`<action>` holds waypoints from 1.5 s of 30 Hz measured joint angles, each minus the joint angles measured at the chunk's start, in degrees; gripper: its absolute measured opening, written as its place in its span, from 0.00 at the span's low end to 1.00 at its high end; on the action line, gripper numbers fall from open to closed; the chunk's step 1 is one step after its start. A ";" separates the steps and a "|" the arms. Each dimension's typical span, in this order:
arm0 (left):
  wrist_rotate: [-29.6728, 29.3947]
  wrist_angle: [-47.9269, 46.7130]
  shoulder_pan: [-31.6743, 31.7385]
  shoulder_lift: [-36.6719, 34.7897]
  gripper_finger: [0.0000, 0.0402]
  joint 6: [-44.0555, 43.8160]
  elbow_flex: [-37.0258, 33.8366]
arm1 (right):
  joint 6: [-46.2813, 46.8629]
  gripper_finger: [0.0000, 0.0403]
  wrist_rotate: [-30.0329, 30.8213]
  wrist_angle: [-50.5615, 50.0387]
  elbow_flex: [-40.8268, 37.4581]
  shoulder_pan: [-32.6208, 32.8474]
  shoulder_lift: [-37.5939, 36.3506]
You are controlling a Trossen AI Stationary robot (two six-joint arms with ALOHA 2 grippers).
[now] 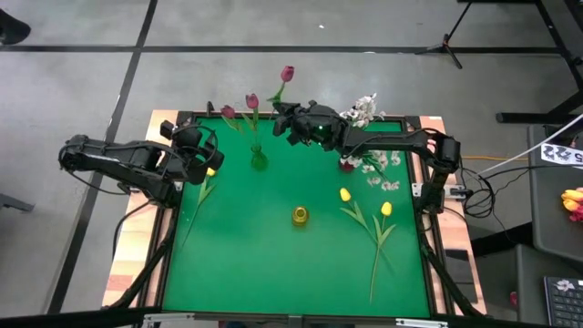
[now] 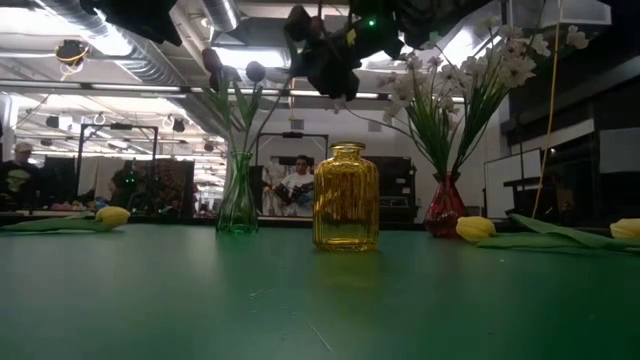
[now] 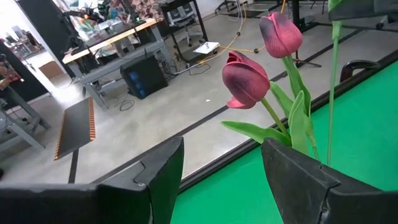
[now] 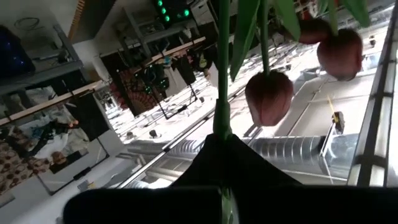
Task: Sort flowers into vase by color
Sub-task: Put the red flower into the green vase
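Right gripper (image 1: 293, 117) clamped on maroon tulip (image 1: 287, 73) stem: keep upright, lower straight into green vase (image 1: 259, 160). Left gripper (image 1: 206, 157) open, empty.

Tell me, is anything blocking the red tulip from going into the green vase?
Only partly. The right gripper is shut on a maroon tulip by its stem, near the green vase. Two maroon tulips already stand in the vase's mouth, so they crowd the opening.
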 joint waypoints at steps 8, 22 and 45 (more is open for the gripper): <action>0.00 0.00 0.01 0.00 0.53 -0.07 0.00 | 1.16 0.02 -4.64 -4.60 0.00 0.15 0.00; 0.00 -0.23 0.01 0.00 0.53 0.11 0.00 | 6.81 0.08 -9.79 -2.13 -0.02 0.15 1.57; 0.00 -0.24 0.02 0.00 0.53 0.11 0.00 | 10.56 0.35 -12.74 -4.33 0.00 0.15 1.55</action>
